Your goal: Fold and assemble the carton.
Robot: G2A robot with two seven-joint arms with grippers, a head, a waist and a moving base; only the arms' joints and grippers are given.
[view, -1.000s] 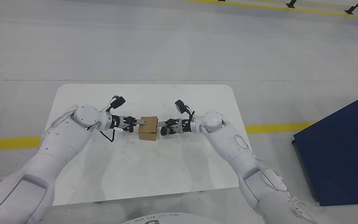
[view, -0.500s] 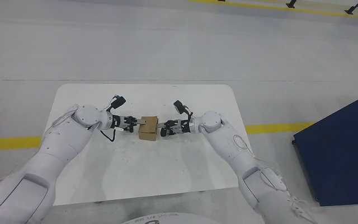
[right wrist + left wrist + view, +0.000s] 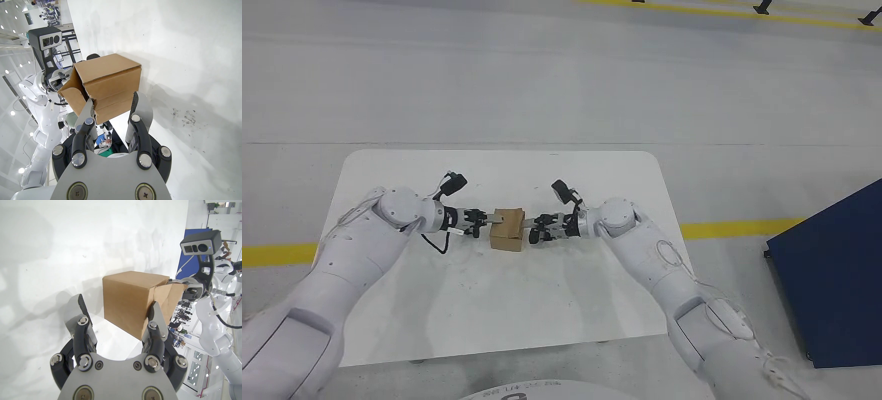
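Spanning the room, a smooth grey floor (image 3: 562, 80) with yellow lines surrounds a white, round-cornered table (image 3: 572, 300). At the table's middle sits the boxy brown cardboard carton (image 3: 507, 229), one creased flap loose. The right gripper (image 3: 535, 231) pinches one end of it; the left gripper (image 3: 480, 224), fingers apart, touches the opposite corner.

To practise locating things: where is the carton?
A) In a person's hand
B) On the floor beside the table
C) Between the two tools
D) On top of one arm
C: the top view shows the carton between the left tool and the right tool, near the middle of the table.
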